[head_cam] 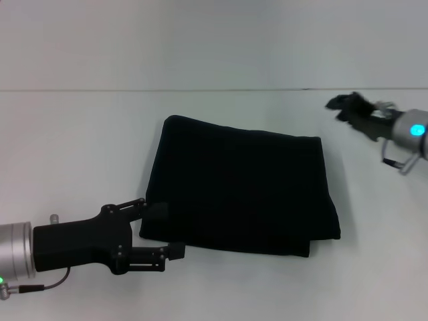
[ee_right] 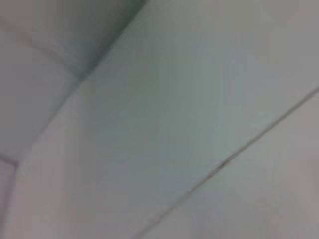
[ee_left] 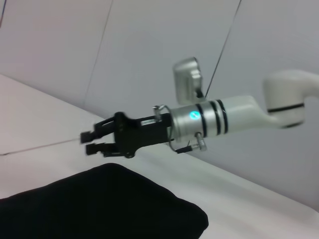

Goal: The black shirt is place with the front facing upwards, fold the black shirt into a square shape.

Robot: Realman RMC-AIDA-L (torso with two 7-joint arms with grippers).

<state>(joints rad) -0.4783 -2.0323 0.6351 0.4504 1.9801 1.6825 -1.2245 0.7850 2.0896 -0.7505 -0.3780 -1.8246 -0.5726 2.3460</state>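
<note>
2 grippers flank folded black shirt (head_cam: pixel 237 194); left gripper (head_cam: pixel 164 231) above near-left corner, right gripper (head_cam: pixel 338 105) apart

No readable text from my end. I see no letters, label or brand on the black shirt (head_cam: pixel 241 194); its upturned face is plain black in the head view and the left wrist view. No markings I can read on the left gripper (head_cam: pixel 164 227) or the right gripper (head_cam: pixel 342 107). The right arm's wrist shows only a glowing cyan light, no characters on it. The right wrist view has nothing legible in it.
</note>
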